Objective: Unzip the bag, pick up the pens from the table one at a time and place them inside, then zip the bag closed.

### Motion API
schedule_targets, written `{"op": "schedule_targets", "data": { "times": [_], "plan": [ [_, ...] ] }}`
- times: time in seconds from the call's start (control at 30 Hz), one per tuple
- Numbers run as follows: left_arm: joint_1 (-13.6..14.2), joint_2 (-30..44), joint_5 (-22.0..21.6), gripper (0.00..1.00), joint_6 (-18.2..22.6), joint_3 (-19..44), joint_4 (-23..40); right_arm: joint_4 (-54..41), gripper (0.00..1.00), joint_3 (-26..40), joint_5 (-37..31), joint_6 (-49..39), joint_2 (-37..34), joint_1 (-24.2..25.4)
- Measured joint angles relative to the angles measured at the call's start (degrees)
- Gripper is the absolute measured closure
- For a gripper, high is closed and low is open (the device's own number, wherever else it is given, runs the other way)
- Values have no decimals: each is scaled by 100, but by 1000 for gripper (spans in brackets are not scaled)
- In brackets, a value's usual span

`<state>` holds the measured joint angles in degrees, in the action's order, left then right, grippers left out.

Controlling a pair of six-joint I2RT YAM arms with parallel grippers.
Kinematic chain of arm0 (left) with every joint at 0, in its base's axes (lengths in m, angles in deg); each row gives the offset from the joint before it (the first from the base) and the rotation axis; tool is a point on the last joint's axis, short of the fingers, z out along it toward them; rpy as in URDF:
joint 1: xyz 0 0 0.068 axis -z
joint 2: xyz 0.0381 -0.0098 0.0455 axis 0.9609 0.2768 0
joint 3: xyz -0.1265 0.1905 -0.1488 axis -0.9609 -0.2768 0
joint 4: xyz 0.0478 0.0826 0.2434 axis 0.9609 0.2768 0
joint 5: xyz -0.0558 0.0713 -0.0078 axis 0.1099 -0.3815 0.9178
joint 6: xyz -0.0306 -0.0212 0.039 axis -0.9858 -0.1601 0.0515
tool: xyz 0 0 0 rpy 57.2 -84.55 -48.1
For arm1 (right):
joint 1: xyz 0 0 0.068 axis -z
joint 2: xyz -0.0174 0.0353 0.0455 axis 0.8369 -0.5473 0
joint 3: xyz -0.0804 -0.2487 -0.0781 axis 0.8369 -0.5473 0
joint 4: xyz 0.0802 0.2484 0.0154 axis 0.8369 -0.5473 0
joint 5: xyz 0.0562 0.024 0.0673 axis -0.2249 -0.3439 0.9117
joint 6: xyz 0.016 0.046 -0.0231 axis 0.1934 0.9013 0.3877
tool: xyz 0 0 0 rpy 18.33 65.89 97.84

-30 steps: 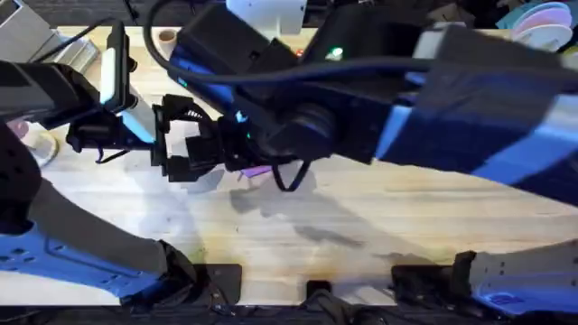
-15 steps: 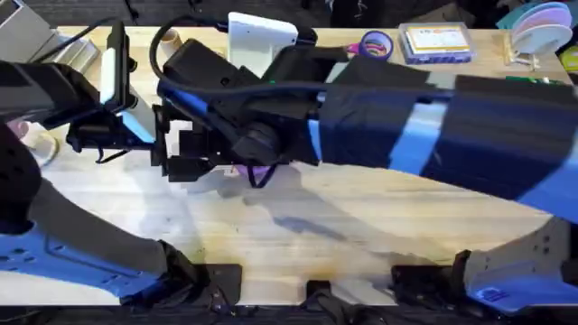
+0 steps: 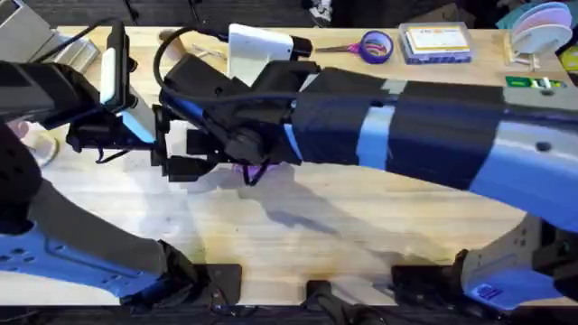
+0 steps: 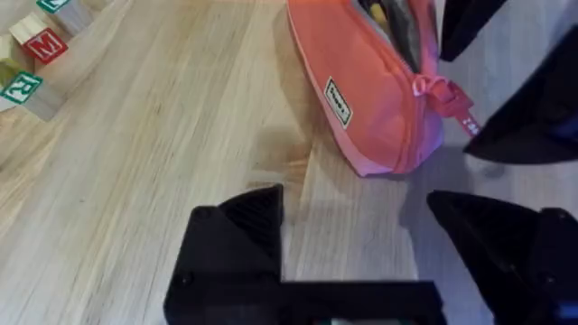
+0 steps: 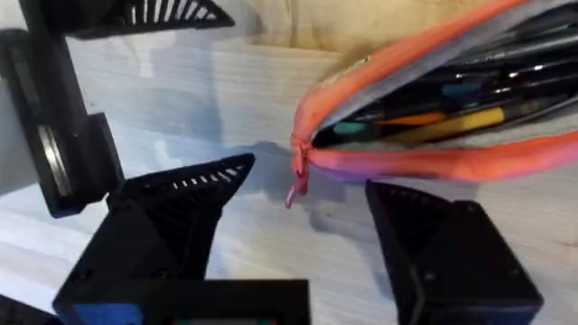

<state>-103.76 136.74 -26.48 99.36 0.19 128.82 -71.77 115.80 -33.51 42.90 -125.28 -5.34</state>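
The pink bag lies on the table with its zipper open. Inside it I see the pens, an orange-yellow one among dark ones. In the overhead view the right arm covers the bag except a pink sliver. My right gripper is open at the bag's end, the zipper pull hanging between its fingers, ungripped. My left gripper is open just short of the same end, facing the right gripper.
Lettered wooden blocks sit off to one side of the left gripper. Along the table's far edge stand a white box, purple-handled scissors, a clear box of small items and stacked plates.
The right arm has dropped away from the camera and settled toward the bag's end, uncovering the far table edge. The left arm has stayed put.
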Motion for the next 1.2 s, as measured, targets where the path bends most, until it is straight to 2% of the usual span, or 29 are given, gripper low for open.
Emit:
{"op": "schedule_targets", "data": {
  "times": [0.2,0.43,0.83,0.97,1.2],
  "plan": [
    [0,-1,0,7,0,0,-1,48,291,0,-4,19,-96,36],
    [0,0,0,7,0,0,0,78,562,0,-2,20,-295,36],
    [0,0,0,7,0,0,0,81,900,0,-2,19,-295,76],
    [0,0,0,8,0,0,0,91,969,0,2,20,-295,84],
    [0,0,0,8,0,0,0,87,969,0,3,20,-295,84]
  ]
}}
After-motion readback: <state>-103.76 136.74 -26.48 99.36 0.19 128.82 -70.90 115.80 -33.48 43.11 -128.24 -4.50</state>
